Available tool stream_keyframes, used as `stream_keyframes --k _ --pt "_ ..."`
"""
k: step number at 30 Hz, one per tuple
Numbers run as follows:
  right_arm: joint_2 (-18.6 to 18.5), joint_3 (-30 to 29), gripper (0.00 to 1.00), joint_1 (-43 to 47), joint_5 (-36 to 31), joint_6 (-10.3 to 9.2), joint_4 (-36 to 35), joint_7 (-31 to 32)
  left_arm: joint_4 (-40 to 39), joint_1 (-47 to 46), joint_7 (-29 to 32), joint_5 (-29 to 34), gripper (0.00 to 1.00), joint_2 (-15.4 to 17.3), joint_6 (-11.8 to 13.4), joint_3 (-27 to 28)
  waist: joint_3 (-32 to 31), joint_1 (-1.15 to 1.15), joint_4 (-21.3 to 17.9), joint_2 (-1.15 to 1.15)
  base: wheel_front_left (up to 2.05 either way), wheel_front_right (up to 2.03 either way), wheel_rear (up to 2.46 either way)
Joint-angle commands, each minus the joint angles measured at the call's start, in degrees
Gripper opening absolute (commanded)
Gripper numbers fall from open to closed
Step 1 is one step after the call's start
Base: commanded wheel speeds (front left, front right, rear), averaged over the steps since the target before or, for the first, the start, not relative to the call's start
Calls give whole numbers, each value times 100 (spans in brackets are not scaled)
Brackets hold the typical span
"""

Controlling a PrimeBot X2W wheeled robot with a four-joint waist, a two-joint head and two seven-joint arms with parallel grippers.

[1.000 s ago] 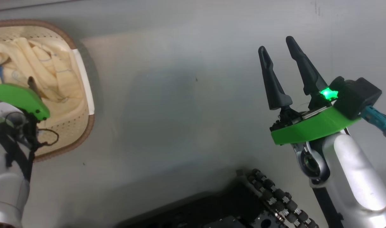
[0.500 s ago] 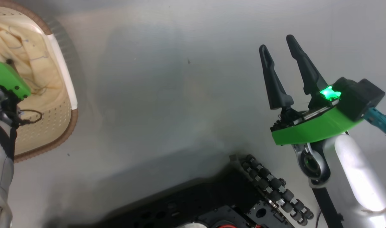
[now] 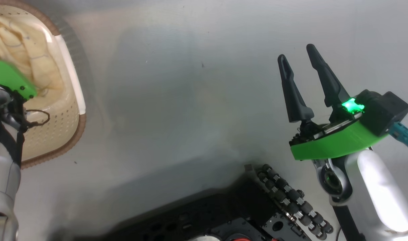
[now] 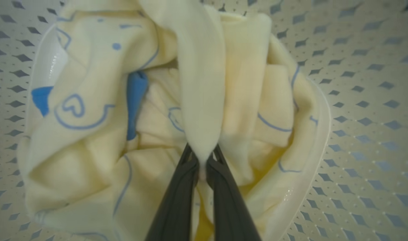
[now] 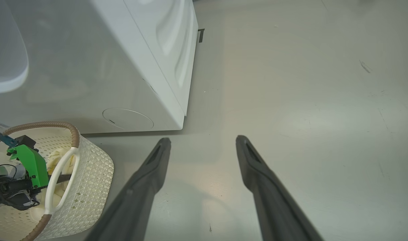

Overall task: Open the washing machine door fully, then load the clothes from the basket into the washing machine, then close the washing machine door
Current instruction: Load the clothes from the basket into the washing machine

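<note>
The clothes (image 4: pixel 204 83) lie bunched in the basket (image 3: pixel 71 83), far left. One cream fold runs lengthwise in line with the left gripper (image 4: pixel 201 160), whose jaws pinch its end. The right gripper (image 3: pixel 296 52) hangs spread and empty over the floor (image 3: pixel 190 100), fingers pointing away.

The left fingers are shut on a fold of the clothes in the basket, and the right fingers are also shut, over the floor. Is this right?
Not quite: the right gripper is open. The right wrist view shows its fingers well apart over the floor. The left gripper is indeed shut on a fold of the clothes in the basket.
</note>
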Motion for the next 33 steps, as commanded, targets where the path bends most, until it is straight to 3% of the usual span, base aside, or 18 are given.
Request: stream_keyframes --k 1,10,17,25,33 --pt "-16 42 100 240 -10 1 -141 2 -43 188 -170 1 0 244 45 97 -14 0 5 0 0 0 0" --pt "6 -9 100 71 23 1 -27 -72 -163 460 -1205 -29 0 302 37 160 -188 0 16 0 0 0 0" --pt "-5 -157 100 127 -19 1 205 -123 -598 1009 -1683 170 0 163 133 90 -854 0 222 0 0 0 0" --pt "-15 -331 100 340 -98 1 356 -48 -2606 2148 -1695 853 0 114 637 415 -1668 0 400 0 0 0 0" --pt "-22 -460 100 621 -192 1 454 119 -4204 3367 -1696 1449 0 -145 859 793 -2549 0 565 0 0 0 0"
